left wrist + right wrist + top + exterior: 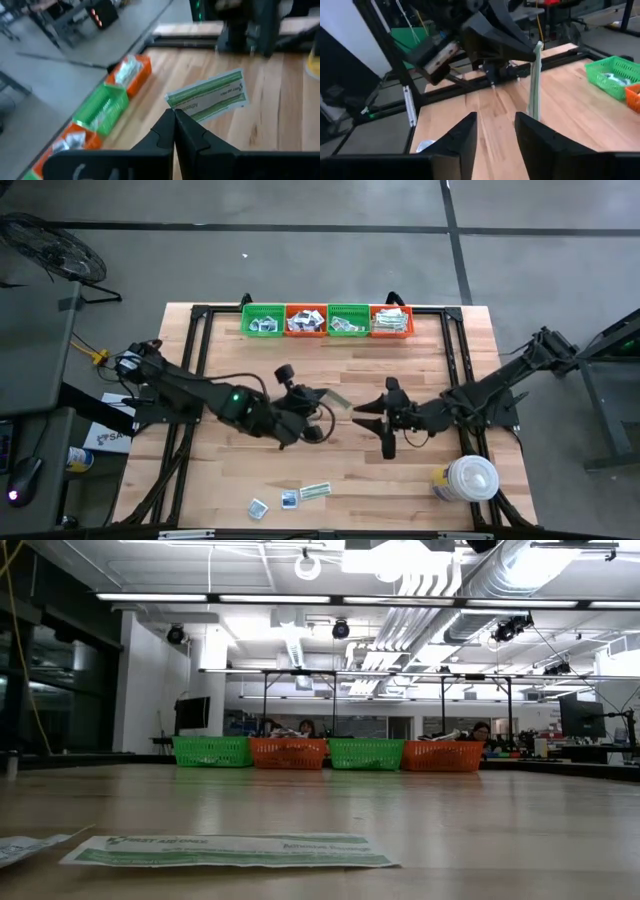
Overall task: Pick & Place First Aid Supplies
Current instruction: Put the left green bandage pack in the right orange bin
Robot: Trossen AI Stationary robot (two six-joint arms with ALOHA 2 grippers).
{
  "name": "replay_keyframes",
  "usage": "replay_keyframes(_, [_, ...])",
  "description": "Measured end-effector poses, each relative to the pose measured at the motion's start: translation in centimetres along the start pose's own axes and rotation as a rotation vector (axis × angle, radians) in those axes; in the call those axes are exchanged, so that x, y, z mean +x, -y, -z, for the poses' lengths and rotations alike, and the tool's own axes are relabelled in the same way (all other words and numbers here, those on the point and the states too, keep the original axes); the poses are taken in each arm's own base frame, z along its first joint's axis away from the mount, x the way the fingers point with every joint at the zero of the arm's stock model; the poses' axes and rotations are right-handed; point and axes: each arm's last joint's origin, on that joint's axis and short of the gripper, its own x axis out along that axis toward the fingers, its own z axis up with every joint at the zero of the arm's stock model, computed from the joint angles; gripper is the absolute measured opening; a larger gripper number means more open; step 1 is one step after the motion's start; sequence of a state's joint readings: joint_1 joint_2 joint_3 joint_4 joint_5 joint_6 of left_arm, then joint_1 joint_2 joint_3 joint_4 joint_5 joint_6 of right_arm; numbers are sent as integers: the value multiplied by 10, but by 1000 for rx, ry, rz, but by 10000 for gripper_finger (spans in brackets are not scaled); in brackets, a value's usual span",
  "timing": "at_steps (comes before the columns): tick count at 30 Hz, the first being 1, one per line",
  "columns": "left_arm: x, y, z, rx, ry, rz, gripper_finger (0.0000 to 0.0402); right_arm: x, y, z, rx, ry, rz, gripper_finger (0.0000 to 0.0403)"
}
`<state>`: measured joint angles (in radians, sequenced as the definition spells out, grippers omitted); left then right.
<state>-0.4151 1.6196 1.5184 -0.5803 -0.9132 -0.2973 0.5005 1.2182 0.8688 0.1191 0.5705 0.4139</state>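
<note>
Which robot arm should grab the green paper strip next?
Probably the right one. The left gripper is shut on the pale-green strip, holding it up mid-table. The right gripper faces it with fingers open and the strip right in front, so it looks ready to take it.

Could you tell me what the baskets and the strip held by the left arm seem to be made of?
The baskets look like moulded plastic: bright green and orange, with lattice walls. The strip, clamped in the left gripper, looks like a thin paper or foil-paper wrapper: flat, printed green on white, bending slightly. Which of the two is unclear.
</note>
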Motion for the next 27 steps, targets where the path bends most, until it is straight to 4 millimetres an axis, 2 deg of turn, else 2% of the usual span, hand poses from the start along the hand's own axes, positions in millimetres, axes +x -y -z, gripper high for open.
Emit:
replay_keyframes(5, [6, -5, -14, 11, 64, 5, 0, 7, 10, -10, -18, 63, 30, 174])
replay_keyframes(9, [8, -6, -18, 10, 81, 9, 0, 11, 18, -17, -26, 97, 59, 222])
replay_keyframes(12, [7, -6, -17, 11, 81, 10, 0, 14, 22, -18, -34, 96, 65, 243])
replay_keyframes(17, [7, -6, -17, 22, 81, 11, 0, 12, 18, -21, -59, 116, 3, 249])
replay_keyframes(23, [7, -5, -17, 23, 79, 28, 0, 8, 10, -36, -182, 167, 9, 244])
replay_keyframes(27, [7, -5, -21, 18, 104, 32, 0, 9, 14, -31, -209, 112, 51, 244])
